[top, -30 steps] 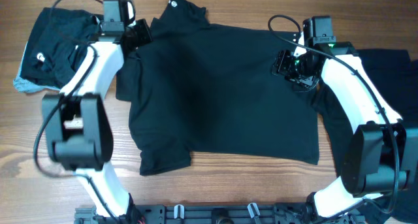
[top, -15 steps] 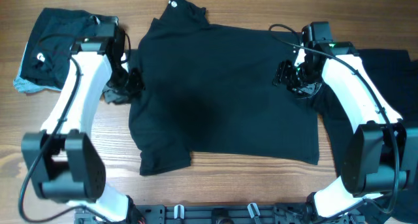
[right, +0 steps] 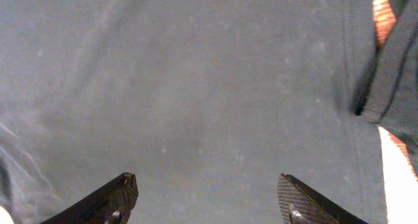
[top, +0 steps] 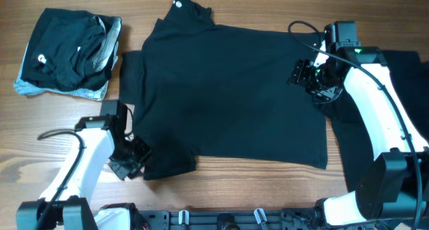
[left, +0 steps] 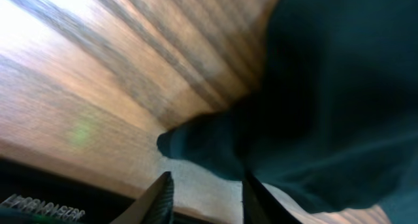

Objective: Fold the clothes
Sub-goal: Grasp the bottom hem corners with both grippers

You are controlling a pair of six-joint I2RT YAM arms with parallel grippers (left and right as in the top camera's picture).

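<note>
The large black short-sleeved cloth T-shirt (top: 234, 96) lies spread flat across the middle of the brown wood-grain table (top: 60, 129), a sleeve at the far left corner, where a small white logo shows. The collar sticks out at the shirt's left edge, and the near left corner is slightly rumpled. In the far left corner of the table, well apart from the shirt, sits a folded pile of black cloth garments (top: 64, 39) resting on a light grey-blue cloth piece (top: 23, 86) that peeks out along its left and near edges. At the right edge of the table lies another dark cloth (top: 405, 62), partly hidden by the right arm. The left gripper (top: 131, 159) sits low at the shirt's near left corner. In the blurred left wrist view its two fingers (left: 160, 198) stand apart with bare wood between them, and a dark tip of the shirt (left: 196, 152) lies just ahead of the gap, not clamped. The right gripper (top: 308, 76) hangs over the shirt's far right part. In the right wrist view its fingers (right: 121, 194) are spread wide above smooth black fabric and grip nothing, with a ribbed hem (right: 392, 61) showing at the upper right.
</note>
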